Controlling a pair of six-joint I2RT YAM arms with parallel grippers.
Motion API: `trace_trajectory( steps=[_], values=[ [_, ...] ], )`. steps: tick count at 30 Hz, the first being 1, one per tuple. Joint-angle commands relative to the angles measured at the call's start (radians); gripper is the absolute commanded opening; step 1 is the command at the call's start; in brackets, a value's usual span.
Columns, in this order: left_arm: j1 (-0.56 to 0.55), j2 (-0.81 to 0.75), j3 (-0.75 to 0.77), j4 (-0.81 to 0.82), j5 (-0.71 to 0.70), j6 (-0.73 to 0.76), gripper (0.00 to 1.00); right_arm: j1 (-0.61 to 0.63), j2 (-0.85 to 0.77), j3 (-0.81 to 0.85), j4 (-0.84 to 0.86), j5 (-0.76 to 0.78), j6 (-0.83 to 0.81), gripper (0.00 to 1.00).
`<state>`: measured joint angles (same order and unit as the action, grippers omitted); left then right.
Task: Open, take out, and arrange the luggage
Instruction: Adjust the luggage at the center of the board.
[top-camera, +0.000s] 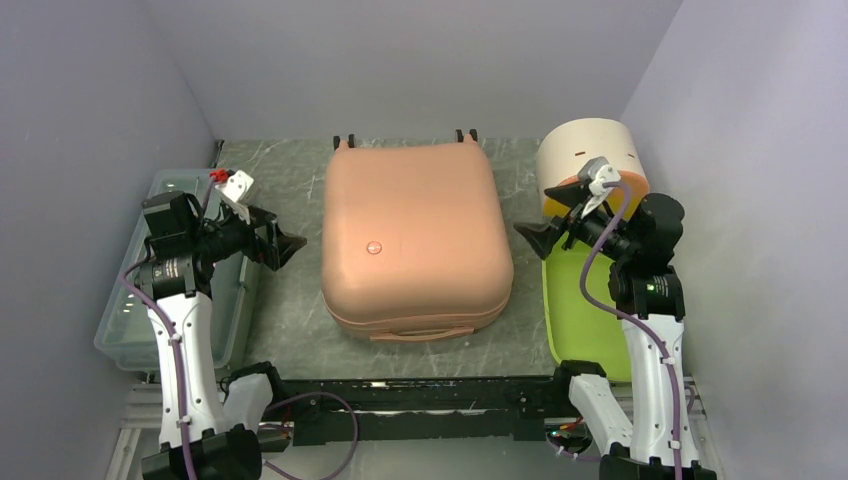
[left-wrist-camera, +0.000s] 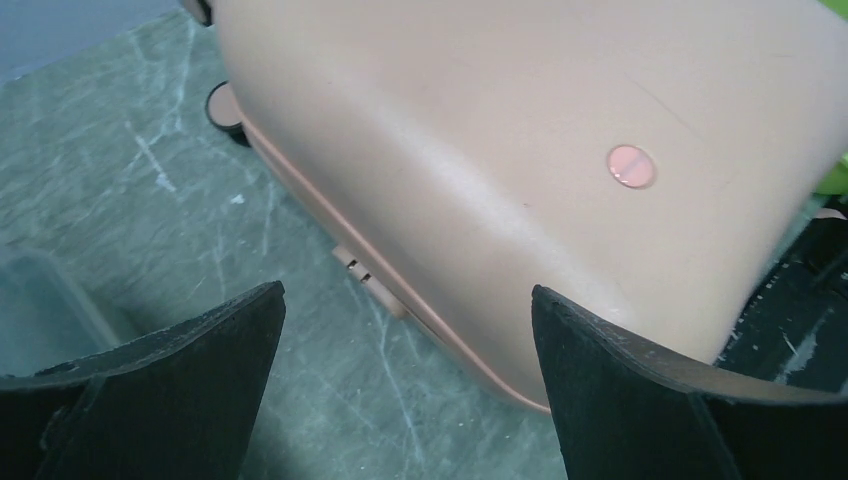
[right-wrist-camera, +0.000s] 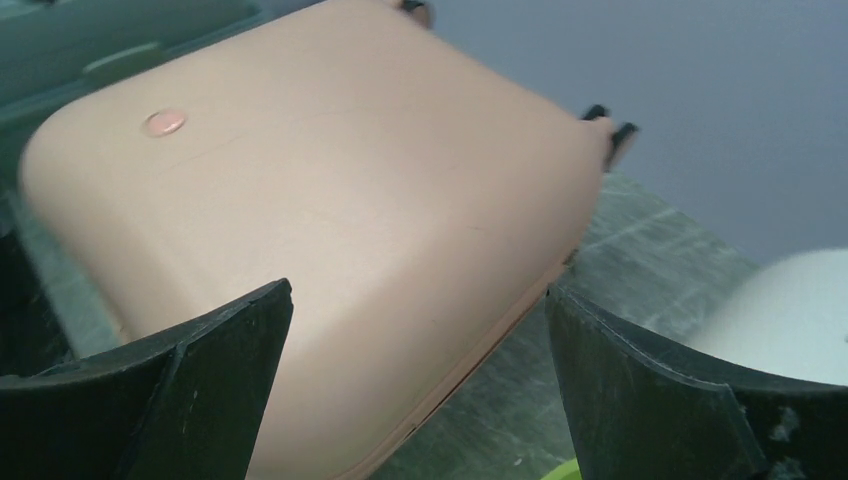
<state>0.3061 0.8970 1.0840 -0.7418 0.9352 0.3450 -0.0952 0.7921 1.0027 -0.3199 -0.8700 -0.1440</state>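
Luggage (top-camera: 415, 240): smooth salmon hard-shell, rounded corners | left gripper (left-wrist-camera: 405, 300): spread | right gripper (right-wrist-camera: 420, 295): spread

Left arm (top-camera: 182, 335): upright, wrist turned inward.
Left gripper (top-camera: 286, 244): jaws wide apart, empty.
Right arm (top-camera: 655, 350): upright, wrist turned inward.
Right gripper (top-camera: 530, 233): jaws wide apart, empty.

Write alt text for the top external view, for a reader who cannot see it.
A closed salmon-pink suitcase lies flat between the left pincer and right pincer, both open and pointing at its sides. A clear bin sits to its left, a lime-green tray to its right.
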Motion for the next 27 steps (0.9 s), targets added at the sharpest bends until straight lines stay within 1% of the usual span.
trace_trajectory(
  steps=[1, 3, 6, 8, 10, 13, 15, 17, 18, 20, 22, 25, 27],
  values=[
    [0.004, 0.003, 0.018, -0.003, 0.124, 0.037, 0.99, -0.003, 0.006, 0.021, -0.120, -0.288, -0.179, 1.00],
    [0.002, 0.013, 0.004, 0.049, 0.104, -0.002, 0.99, 0.001, 0.010, 0.039, -0.258, -0.330, -0.313, 1.00],
    [-0.010, 0.069, 0.009, 0.088, 0.090, -0.035, 0.99, 0.009, 0.009, 0.055, -0.479, -0.318, -0.507, 1.00],
    [-0.051, 0.131, 0.024, 0.088, 0.070, -0.040, 0.99, 0.013, 0.002, 0.041, -0.560, -0.302, -0.591, 1.00],
    [-0.122, 0.193, 0.036, 0.096, 0.003, -0.043, 0.99, 0.017, -0.009, 0.009, -0.583, -0.288, -0.625, 1.00],
    [-0.244, 0.264, 0.030, 0.128, -0.123, -0.039, 0.99, 0.027, -0.025, -0.071, -0.516, -0.259, -0.576, 1.00],
    [-0.296, 0.301, 0.022, 0.150, -0.174, -0.036, 0.99, 0.045, -0.023, -0.106, -0.464, -0.228, -0.524, 1.00],
    [-0.342, 0.323, 0.025, 0.147, -0.195, -0.023, 0.99, 0.082, -0.007, -0.128, -0.417, -0.169, -0.471, 1.00],
    [-0.357, 0.332, 0.031, 0.137, -0.203, -0.012, 0.99, 0.117, 0.003, -0.141, -0.387, -0.126, -0.436, 1.00],
    [-0.381, 0.343, 0.035, 0.109, -0.219, 0.008, 0.98, 0.221, 0.024, -0.174, -0.305, 0.024, -0.359, 1.00],
    [-0.399, 0.342, 0.027, 0.092, -0.222, 0.024, 0.98, 0.294, 0.041, -0.211, -0.223, 0.147, -0.302, 1.00],
    [-0.431, 0.339, 0.006, 0.059, -0.212, 0.055, 0.98, 0.365, 0.081, -0.234, -0.109, 0.313, -0.239, 1.00],
    [-0.453, 0.342, -0.007, 0.035, -0.214, 0.073, 0.97, 0.391, 0.118, -0.221, -0.065, 0.433, -0.203, 1.00]
  ],
)
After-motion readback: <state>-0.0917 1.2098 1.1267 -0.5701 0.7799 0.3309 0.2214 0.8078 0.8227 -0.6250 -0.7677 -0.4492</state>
